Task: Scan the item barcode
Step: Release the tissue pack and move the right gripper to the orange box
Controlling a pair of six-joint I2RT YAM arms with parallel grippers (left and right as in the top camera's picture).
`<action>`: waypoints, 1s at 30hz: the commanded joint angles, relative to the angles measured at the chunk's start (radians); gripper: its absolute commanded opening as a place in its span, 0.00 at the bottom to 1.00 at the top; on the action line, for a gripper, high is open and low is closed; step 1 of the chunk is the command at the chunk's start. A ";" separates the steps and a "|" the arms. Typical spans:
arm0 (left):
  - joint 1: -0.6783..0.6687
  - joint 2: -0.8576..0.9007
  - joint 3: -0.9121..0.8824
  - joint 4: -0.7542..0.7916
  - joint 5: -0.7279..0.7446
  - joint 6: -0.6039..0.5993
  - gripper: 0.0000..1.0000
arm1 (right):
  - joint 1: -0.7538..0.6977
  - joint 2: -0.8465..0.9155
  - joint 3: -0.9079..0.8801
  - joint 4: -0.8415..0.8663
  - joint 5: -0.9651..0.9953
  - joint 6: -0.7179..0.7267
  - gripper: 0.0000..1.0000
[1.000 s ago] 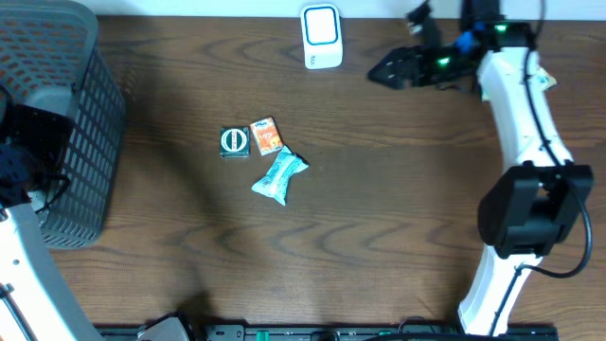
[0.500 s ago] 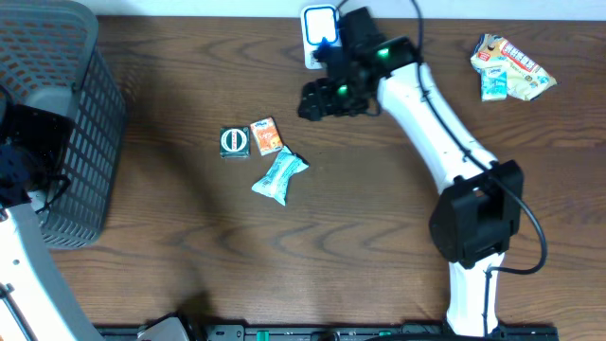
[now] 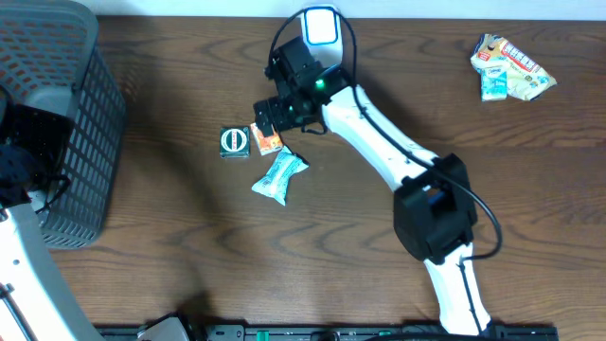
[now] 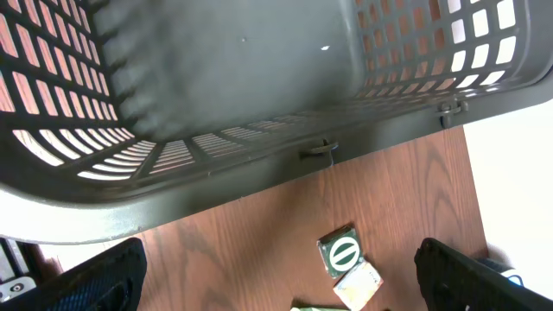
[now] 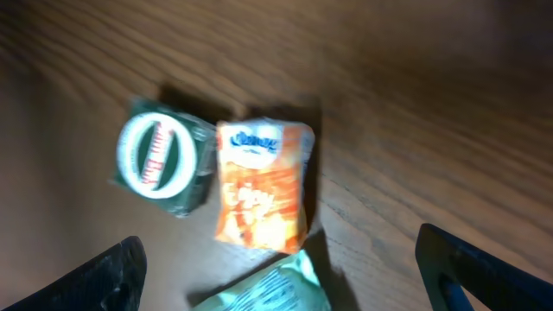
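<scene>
Three small items lie together mid-table: a green packet with a white ring (image 3: 234,141), an orange snack packet (image 3: 269,142) and a pale teal packet (image 3: 280,176). My right gripper (image 3: 270,119) hovers open just over the orange packet. In the right wrist view the green packet (image 5: 160,157), the orange packet (image 5: 263,186) and the top of the teal packet (image 5: 276,292) lie below my right gripper (image 5: 285,276), nothing held. The white scanner (image 3: 321,36) stands at the back edge. My left gripper (image 4: 281,285) is open and empty above the basket.
A dark mesh basket (image 3: 57,123) fills the far left and looms over the left wrist view as a grey wall (image 4: 216,181). A few crumpled packets (image 3: 511,64) lie at the back right. The right arm (image 3: 379,142) stretches diagonally across the table.
The right arm has swung from the back right corner leftward past the scanner to above the item cluster. Packets now lie where it was. The left arm has not moved.
</scene>
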State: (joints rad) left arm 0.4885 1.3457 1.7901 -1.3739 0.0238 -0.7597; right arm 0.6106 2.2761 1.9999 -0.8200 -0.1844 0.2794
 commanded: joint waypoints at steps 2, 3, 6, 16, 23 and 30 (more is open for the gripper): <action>0.004 0.000 0.003 -0.002 -0.005 -0.002 0.98 | 0.011 0.026 0.000 0.018 0.049 0.012 0.90; 0.004 0.000 0.003 -0.002 -0.005 -0.002 0.98 | 0.012 0.033 0.000 0.026 0.058 0.012 0.88; 0.004 0.000 0.003 -0.002 -0.005 -0.002 0.98 | 0.013 0.055 0.000 0.043 0.062 0.012 0.80; 0.004 0.000 0.003 -0.002 -0.005 -0.001 0.98 | 0.018 0.081 0.000 0.092 0.063 0.012 0.54; 0.004 0.000 0.003 -0.002 -0.005 -0.002 0.98 | 0.032 0.083 0.000 0.131 0.065 0.011 0.51; 0.004 0.000 0.003 -0.002 -0.005 -0.002 0.98 | 0.053 0.083 0.000 0.148 0.137 0.012 0.44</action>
State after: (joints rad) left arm 0.4885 1.3457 1.7901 -1.3739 0.0242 -0.7593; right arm 0.6483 2.3528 1.9991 -0.6750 -0.0891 0.2886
